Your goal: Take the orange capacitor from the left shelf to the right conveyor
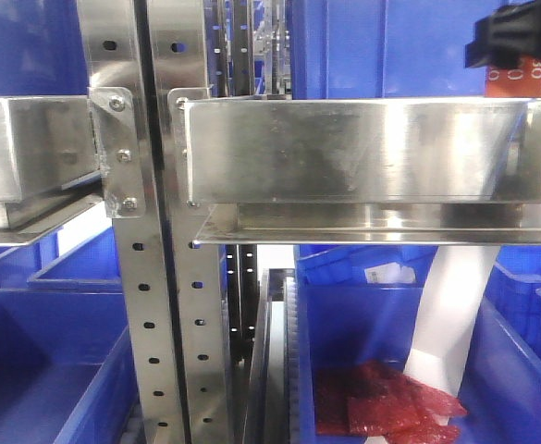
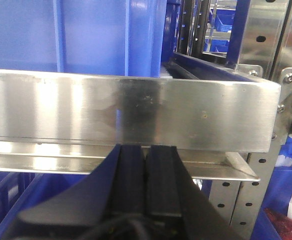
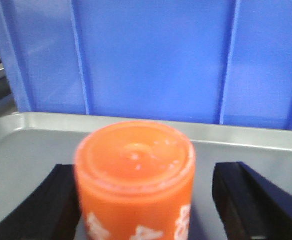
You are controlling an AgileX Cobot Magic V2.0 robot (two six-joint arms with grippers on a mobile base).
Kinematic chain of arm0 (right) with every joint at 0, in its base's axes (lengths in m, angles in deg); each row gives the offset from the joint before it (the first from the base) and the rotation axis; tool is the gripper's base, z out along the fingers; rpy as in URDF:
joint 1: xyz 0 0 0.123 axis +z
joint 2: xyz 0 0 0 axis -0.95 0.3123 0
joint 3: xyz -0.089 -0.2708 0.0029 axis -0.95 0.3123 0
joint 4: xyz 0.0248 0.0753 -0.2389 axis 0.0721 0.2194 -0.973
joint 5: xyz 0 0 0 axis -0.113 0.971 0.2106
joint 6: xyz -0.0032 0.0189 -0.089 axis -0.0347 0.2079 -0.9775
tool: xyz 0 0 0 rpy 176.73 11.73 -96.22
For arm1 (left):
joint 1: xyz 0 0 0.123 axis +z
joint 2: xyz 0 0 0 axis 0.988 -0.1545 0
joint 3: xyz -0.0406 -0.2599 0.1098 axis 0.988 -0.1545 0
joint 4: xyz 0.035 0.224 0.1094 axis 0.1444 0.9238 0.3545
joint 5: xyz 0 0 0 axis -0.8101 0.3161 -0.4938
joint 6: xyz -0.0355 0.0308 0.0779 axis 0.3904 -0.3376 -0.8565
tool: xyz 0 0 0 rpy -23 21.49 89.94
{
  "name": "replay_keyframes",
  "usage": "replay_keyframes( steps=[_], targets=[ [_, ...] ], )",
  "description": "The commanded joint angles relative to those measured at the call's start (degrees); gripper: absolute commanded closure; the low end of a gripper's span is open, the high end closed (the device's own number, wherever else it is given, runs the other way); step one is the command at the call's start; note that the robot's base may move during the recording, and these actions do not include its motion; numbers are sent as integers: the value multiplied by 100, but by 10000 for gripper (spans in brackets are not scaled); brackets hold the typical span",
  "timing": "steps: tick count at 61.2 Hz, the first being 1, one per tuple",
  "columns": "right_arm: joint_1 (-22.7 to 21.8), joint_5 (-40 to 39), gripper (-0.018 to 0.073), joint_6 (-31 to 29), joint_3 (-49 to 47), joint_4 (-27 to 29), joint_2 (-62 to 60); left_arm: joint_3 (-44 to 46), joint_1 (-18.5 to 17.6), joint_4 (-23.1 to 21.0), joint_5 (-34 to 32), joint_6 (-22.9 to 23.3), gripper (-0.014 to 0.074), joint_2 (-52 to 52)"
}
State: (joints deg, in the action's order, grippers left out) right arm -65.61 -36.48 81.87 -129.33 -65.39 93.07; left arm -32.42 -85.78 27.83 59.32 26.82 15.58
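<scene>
Front view: orange capacitor (image 1: 515, 76) at top right, above steel shelf rail (image 1: 344, 148); left wrist view: left gripper (image 2: 146, 152) closed, fingers pressed together, below the rail; right wrist view: right gripper (image 3: 146, 170) jaws apart, capacitor upright between them on grey tray (image 3: 31, 140); blue bin (image 3: 150, 55) behind.

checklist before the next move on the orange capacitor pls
1. The capacitor is between the fingers of the right claw: ok.
2. It is centred there: not ok. It sits close to one finger, with a clear gap at the other.
3. The right claw grips it: not ok, open.
4. Its base rests on the grey tray: cannot tell, the base is out of frame.
5. The left claw is shut and empty: ok, facing the steel shelf.
</scene>
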Motion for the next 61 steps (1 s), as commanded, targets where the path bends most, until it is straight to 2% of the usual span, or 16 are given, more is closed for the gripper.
replay_keyframes(
  steps=[1, 8, 22, 26, 35, 61],
  targets=[
    [-36, -640, -54, 6, -263, -97, 32, 25, 6, -20, -501, 9, 723, 65],
    [-36, -638, 4, 6, -392, -249, 195, 25, 6, -20, -501, 9, 723, 65],
    [-36, -598, 375, 6, -489, -399, 126, 25, 6, -20, -501, 9, 723, 65],
    [-36, -546, 431, 6, -500, -463, 12, 25, 6, -20, -501, 9, 723, 65],
    [-36, 86, 446, 6, -555, -468, -515, 25, 6, -20, -501, 9, 723, 65],
    [40, 3269, 446, 6, -460, -468, -3374, 25, 6, -20, -501, 9, 723, 65]
  ],
)
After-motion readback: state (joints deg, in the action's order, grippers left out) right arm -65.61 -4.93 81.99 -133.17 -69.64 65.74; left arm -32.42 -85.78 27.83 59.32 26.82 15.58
